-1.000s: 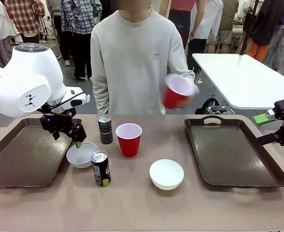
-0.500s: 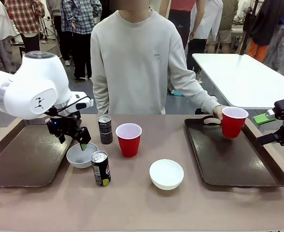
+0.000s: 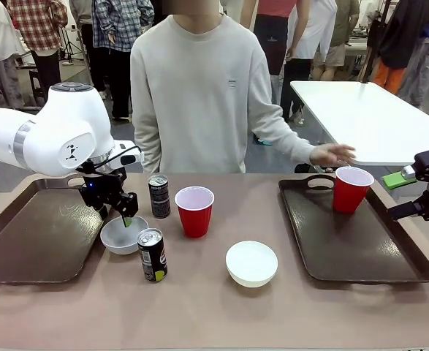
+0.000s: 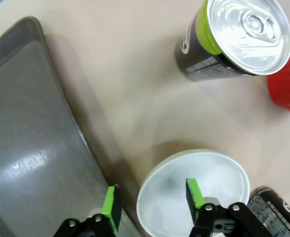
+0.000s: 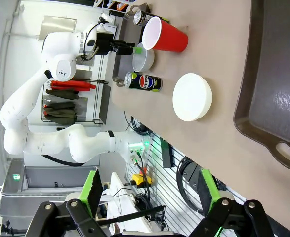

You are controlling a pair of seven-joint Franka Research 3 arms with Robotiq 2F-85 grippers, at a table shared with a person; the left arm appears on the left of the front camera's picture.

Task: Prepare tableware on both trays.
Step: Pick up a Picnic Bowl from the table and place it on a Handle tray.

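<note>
1. State of left hand (image 4: 152, 200): open, nothing gripped, pointed down at the left bowl (image 4: 219, 173).
2. Placement of its fingers: astride the bowl's rim, with one green pad (image 4: 193, 193) inside the bowl and the other in the gap between the bowl and the left tray (image 4: 31, 148). Contact with the rim: cannot tell.
3. Location of the left bowl: upright on the desk (image 3: 199, 314), just beside the left tray's inner rim.
4. Location of the near can (image 3: 153, 254): upright on the desk, just beside the left bowl, on the robot's side of it.
5. Location of the far can (image 3: 159, 196): upright on the desk beyond the left bowl, just beside the middle cup (image 3: 194, 210).
6. Location of the middle cup: upright, mouth up, near the desk's centre.
7. Location of the middle bowl (image 3: 251, 263): on the desk between the two trays, apart from the middle cup and nearer the robot.
8. Location of the right cup (image 3: 351, 189): upright on the right tray (image 3: 360, 241), at its far end near the loop handle.
9. Position of the person's hand (image 3: 332, 154): open, raised above the far end of the right tray, apart from the right cup.
10. State of right hand (image 5: 149, 192): open, fingers wide apart, nothing between them; held high, out beyond the right tray's outer rim.
</note>
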